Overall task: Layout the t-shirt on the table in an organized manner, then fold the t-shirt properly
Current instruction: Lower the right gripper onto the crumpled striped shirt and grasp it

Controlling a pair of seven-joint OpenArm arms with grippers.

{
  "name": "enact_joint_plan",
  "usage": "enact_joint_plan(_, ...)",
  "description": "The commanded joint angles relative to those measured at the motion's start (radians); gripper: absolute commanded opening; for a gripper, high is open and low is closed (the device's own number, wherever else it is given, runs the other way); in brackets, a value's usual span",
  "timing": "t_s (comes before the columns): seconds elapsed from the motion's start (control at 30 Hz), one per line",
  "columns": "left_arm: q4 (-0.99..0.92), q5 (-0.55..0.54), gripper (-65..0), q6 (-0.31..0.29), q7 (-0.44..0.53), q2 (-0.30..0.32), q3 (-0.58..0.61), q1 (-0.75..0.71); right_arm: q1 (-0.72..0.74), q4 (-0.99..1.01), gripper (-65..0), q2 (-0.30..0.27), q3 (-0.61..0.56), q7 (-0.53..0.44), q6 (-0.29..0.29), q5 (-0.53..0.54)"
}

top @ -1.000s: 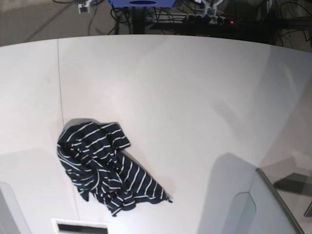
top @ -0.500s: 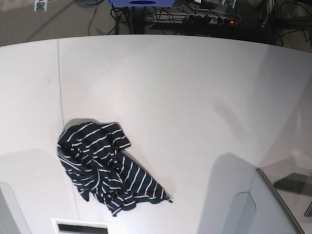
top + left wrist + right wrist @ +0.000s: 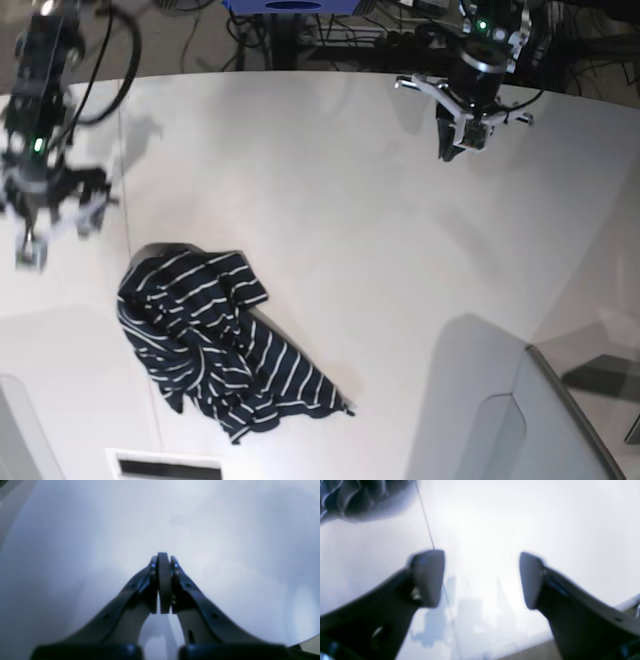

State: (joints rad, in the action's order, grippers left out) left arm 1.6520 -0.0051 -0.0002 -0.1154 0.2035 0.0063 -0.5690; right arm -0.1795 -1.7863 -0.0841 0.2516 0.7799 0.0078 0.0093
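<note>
Striped t-shirt (image 3: 212,340) crumpled in a heap near the tabletop's (image 3: 330,200) front-left corner, lying across the thin seam line (image 3: 126,200). Long axis diagonal, from the bunched upper end nearest the left edge down to a tapered point toward the front edge. Collar and sleeves buried in folds; facing impossible to tell.

Soft, light, limp fabric by the look of it: likely to sag and drag, not slide stiffly. Best taken at an outer hem or a shoulder corner, pinching a single layer and lifting to shake the folds loose.

Right hand (image 3: 58,222) above the left edge beside the heap, fingers (image 3: 427,577) spread wide, holding nothing. Left hand (image 3: 462,140) near the far edge, well apart from the shirt, fingertips (image 3: 163,580) pressed together, empty.
</note>
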Motion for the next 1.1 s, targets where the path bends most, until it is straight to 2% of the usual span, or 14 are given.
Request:
enact_joint_plan(0.0,0.012,-0.003,-65.0,0.006,-0.019,-0.017,-0.007,0.03,0.061,0.016,-15.0,-0.03,-0.018,-0.007,-0.006,-0.012)
enact_joint_plan(0.13,0.003,-0.003,-65.0,0.006,-0.166,-0.075,-0.01,0.125,0.229,0.15,-15.0,-0.133,-0.139,-0.012,-0.006,-0.012)
enact_joint_plan(0.23,0.006,0.004,-65.0,0.006,-0.195,-0.097,-0.009,0.171,0.311,0.259,-15.0,-0.162,-0.228,-0.014,-0.006,-0.012)
enact_joint_plan(0.43,0.003,0.0,-65.0,0.006,-0.194,-0.109,0.002,0.251,0.346,0.309,-15.0,-0.154,-0.311,-0.103,-0.009,-0.013)
enact_joint_plan(0.57,0.029,0.007,-65.0,0.006,-0.192,-0.108,-0.01,0.267,0.4,0.372,-15.0,-0.138,-0.357,-0.115,-0.01,-0.015)
enact_joint_plan(0.77,0.057,0.007,-65.0,0.006,-0.197,-0.1,-0.009,0.271,0.522,0.579,-15.0,-0.13,-0.364,-0.142,-0.01,-0.015)
enact_joint_plan(1.07,-0.011,0.009,-65.0,0.006,-0.2,-0.086,-0.009,0.283,0.573,0.744,-15.0,-0.112,-0.366,-0.205,-0.01,-0.013)
